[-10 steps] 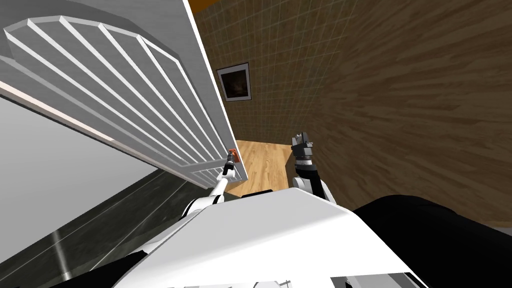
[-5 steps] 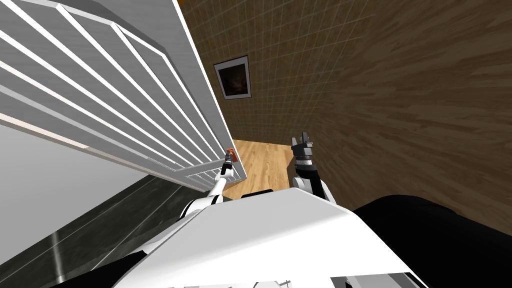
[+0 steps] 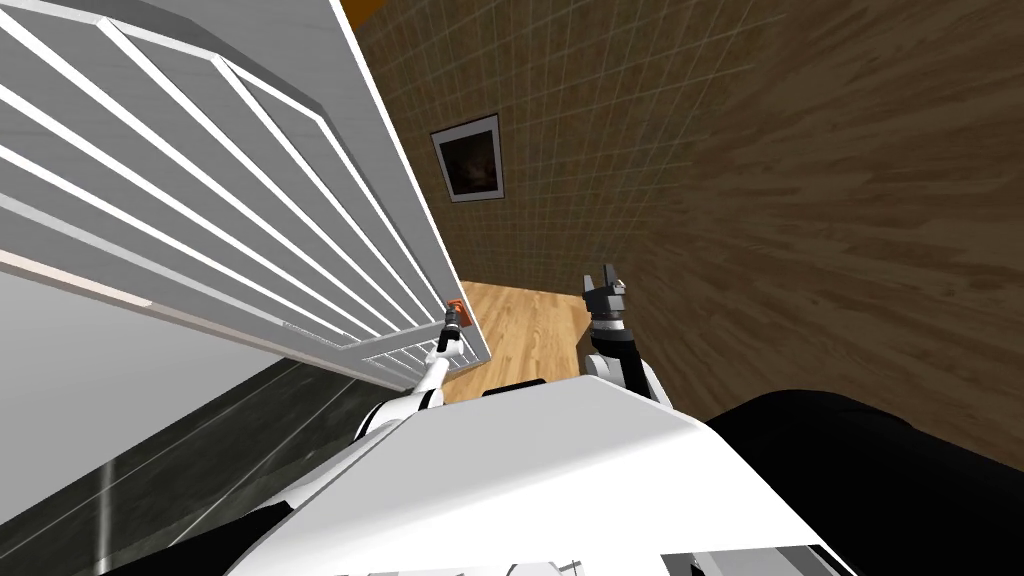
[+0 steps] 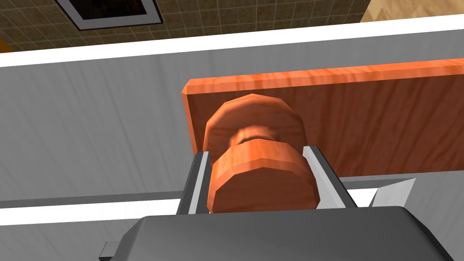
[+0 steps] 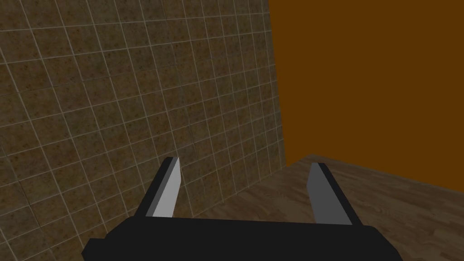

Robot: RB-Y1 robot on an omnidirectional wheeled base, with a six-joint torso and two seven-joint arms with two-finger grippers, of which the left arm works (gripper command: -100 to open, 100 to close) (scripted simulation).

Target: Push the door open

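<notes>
At the end of the left arm, left gripper [image 4: 258,165] clamped on an orange knob [image 4: 260,181]: fingers [image 4: 198,179] pressed flat to its two flanks, one blade a side, no slack to be seen. Knob stem straight ahead along the line of the fingers, rooted in an orange plate [image 4: 362,122], long and narrow, lying crosswise to the fingers and fixed flat on the pale grey door [image 4: 90,127]. Door face therefore square across the fingers' line and dead ahead, met only through the knob. From the head view, knob hard by the door's free edge; ribbed leaf spreading from there toward 10 o'clock, the edge itself climbing toward 12 o'clock. Hinge side in view, the leaf's other long edge, running from by the left arm up toward the left border. At 3 o'clock of that edge, a strip of light wooden floor [image 3: 530,325], then a tiled wall [image 3: 560,120] with a framed picture [image 3: 468,158]. Door apparently ajar, though by how much hard to judge. Right gripper [image 3: 604,285] at 3 o'clock of the left one, well apart from the door, its fingers [image 5: 168,192] spread wide on nothing and aimed at the wall. Left arm by far the nearer, and the one with a hold. Judged next: push along the fingers' own line, away from the body, wrist yielding to the leaf's arc round the hinge. Likely risk: blades slipping off the round knob under a push askew to the plate.
</notes>
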